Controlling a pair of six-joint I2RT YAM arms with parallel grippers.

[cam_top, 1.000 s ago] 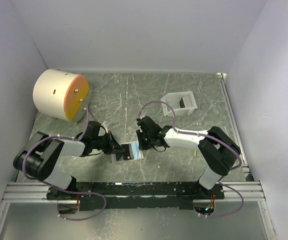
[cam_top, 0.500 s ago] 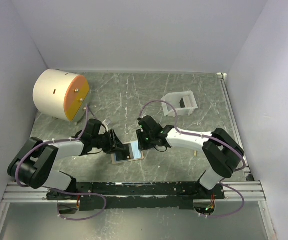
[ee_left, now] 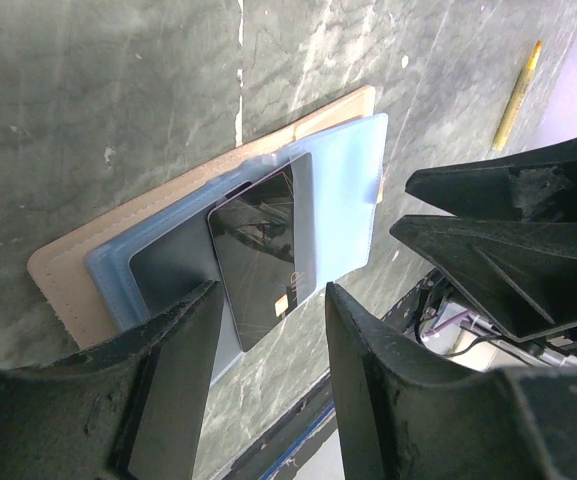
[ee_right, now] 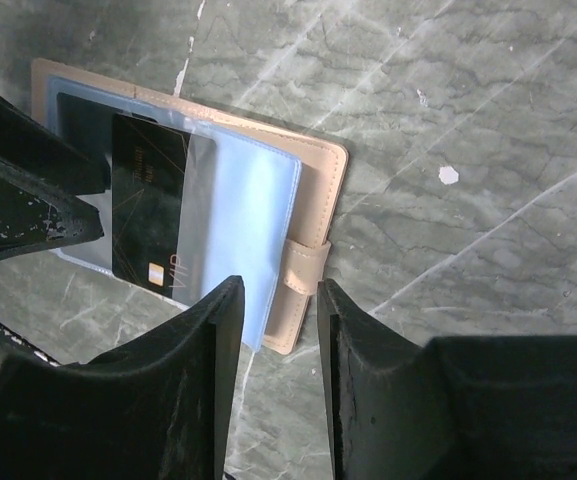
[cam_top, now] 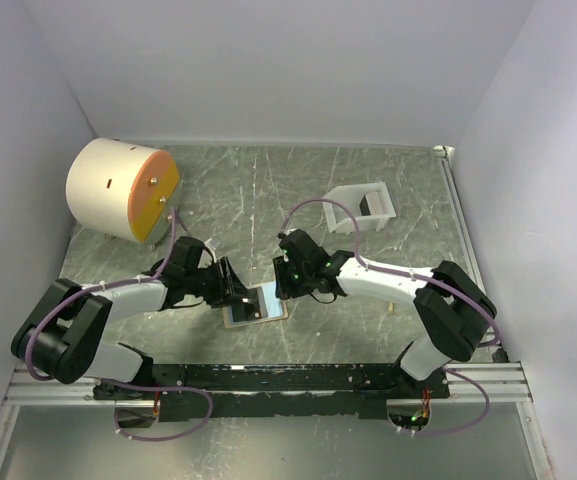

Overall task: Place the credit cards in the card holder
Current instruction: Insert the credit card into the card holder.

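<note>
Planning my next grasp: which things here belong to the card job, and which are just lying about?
Job: open card holder; dark card lying on it.
Lying about: cream cylinder; white tray, something dark inside; yellow stick.

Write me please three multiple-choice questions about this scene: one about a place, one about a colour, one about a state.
1. Where does the card holder lie?
A. in the white tray
B. on the table, between the left pincer and the right pincer
C. against the back wall

2. What colour is the flat face of the cylinder?
A. orange
B. green
C. blue

3. In what state is the card holder?
A. snapped shut
B. standing on edge
C. lying open with a dark card on its pale blue inside

Answers:
1 B: the top view shows it flat on the table, one pincer on each side.
2 A: the face is orange on a cream body.
3 C: both wrist views show it spread open.
</note>
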